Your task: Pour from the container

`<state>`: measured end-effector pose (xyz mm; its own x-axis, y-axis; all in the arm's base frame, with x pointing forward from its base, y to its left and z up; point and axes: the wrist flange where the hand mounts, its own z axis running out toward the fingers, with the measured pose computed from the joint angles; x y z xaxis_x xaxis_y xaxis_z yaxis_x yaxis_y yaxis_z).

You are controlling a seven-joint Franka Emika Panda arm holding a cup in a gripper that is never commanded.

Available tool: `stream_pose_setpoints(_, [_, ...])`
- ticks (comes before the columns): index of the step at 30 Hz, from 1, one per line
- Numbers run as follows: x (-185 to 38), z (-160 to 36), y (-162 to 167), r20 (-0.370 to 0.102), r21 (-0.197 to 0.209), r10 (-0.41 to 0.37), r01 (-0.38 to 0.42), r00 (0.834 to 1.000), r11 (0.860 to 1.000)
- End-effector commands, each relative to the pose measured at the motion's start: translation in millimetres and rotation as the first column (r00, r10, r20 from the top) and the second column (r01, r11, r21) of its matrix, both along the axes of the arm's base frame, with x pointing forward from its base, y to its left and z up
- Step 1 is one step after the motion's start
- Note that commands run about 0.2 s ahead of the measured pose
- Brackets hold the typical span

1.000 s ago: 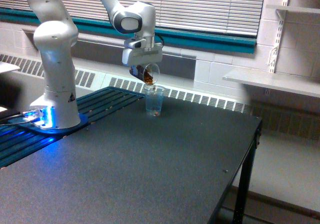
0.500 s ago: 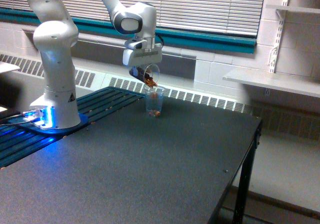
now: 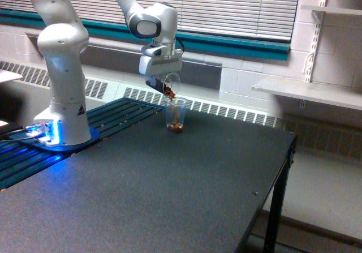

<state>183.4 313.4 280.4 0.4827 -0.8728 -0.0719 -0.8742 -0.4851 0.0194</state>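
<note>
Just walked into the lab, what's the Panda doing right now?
Mid-pour. The gripper holds the clear container tilted over a slimmer clear cup standing on the dark table. Brown bits are at the container's lip and falling into the cup, where a small brown pile sits at the bottom. Some contents look left in the container, so the pour doesn't seem finished.

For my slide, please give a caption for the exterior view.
Panda arm tips the container over a taller cup on the dark table, pouring brown contents.

White blinds [image 3: 226, 4] above a radiator [image 3: 237, 114]; wall shelves [image 3: 317, 91].
</note>
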Motion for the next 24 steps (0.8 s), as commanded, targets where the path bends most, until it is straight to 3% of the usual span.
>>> stream_pose_setpoints(1, [2.5,1.9,-0.7,-0.008,0.011,0.028,-0.028,1.0,1.0])
stream_pose_setpoints(24, [5.1,1.6,0.2,-0.027,0.029,0.059,-0.058,0.998,0.998])
